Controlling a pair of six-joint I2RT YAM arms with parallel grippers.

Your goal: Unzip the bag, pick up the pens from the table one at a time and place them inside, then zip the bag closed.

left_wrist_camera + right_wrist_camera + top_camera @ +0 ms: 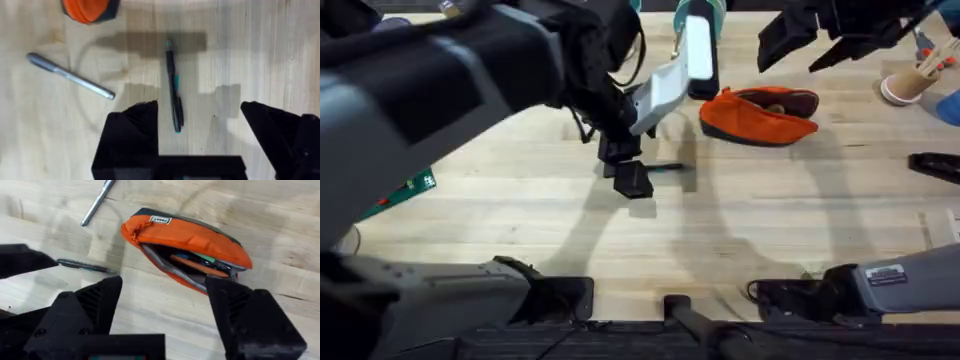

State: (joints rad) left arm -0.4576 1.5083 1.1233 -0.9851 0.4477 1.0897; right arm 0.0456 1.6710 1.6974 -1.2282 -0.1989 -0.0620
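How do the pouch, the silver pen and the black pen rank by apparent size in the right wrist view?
1. Orange pouch, lying unzipped: clearly largest.
2. Silver pen: cut off by the picture's edge, so its full length is unsure.
3. Black pen: partly hidden behind the other arm's claw. I won't rank the pens against each other.

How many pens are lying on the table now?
2. The black pen lies between the open fingers of the left hand. The silver pen lies beside it, nearer the orange bag. More may be hidden inside the bag.
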